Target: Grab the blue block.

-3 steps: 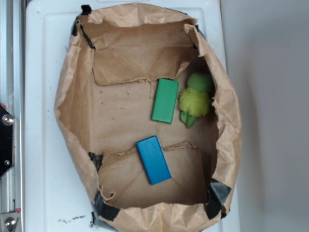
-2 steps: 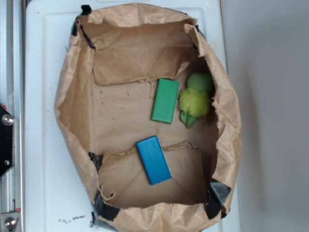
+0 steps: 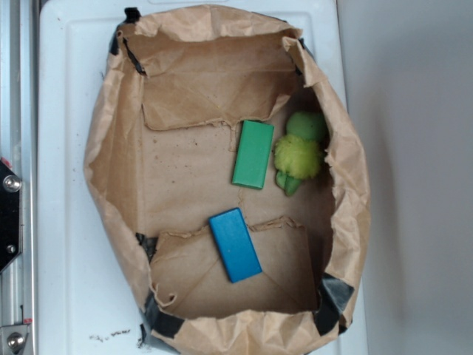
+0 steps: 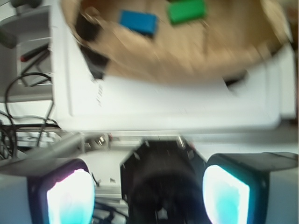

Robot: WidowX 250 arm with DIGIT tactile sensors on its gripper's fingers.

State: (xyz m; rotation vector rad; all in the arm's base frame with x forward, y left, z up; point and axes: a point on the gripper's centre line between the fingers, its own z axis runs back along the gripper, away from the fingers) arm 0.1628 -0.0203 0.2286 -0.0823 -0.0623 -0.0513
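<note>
Exterior: blue block point(image 3: 235, 245) flat in brown paper bag point(image 3: 103, 159), near lower fold, well apart from green block point(image 3: 253, 154). Fuzzy green toy point(image 3: 298, 154) just beside green block, against bag wall. Bag on white desk point(image 3: 63, 222).

Wrist (blurred): hand point(image 4: 148, 196) released, fingers point(image 4: 70, 196) spread wide, nothing between. Blue block point(image 4: 138, 22) far off at top, beside green block point(image 4: 187, 10).

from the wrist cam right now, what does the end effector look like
The end effector shows two chunky grey fingers with rounded corners, each with a pale pad on its inner face that glows cyan to pinkish white in the light. Between them sits a dark, blocky black housing with an angular outline. The picture is blurred, so no markings or cables on it can be read.
</note>
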